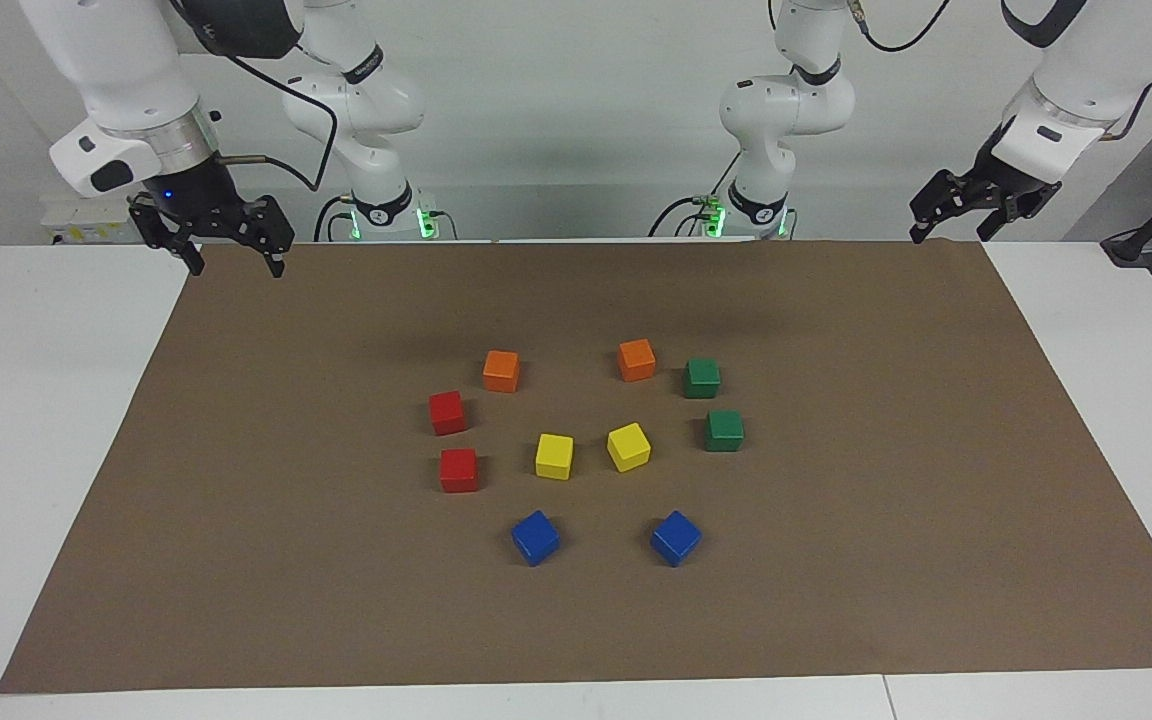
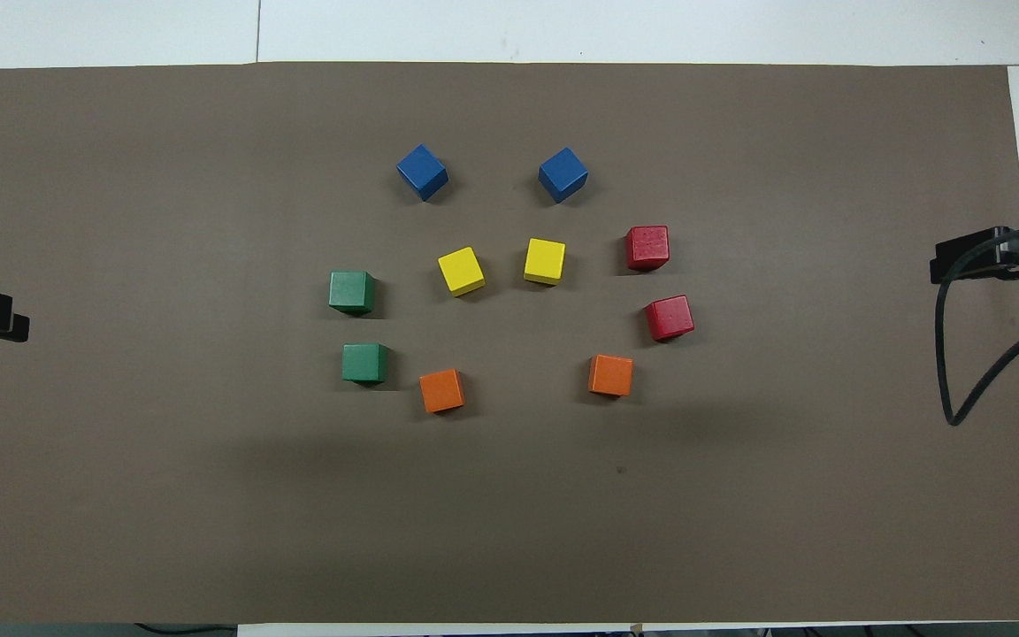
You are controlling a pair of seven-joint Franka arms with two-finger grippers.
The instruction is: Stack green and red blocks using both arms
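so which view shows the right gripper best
The facing view: the whole right gripper shows there, open, raised over the mat's corner. The overhead view catches only its tip at the frame edge.

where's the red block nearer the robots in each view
Facing view: red block, upper of the two reds, just below the orange block.
Overhead view: same red block, lower of the two reds, just above that orange block.
Shared landmark: the orange block beside it.

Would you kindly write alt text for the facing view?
Ten small cubes sit unstacked mid-mat: two red blocks, two green blocks, plus orange, yellow and blue pairs. The left gripper and right gripper wait open above the mat's corners.
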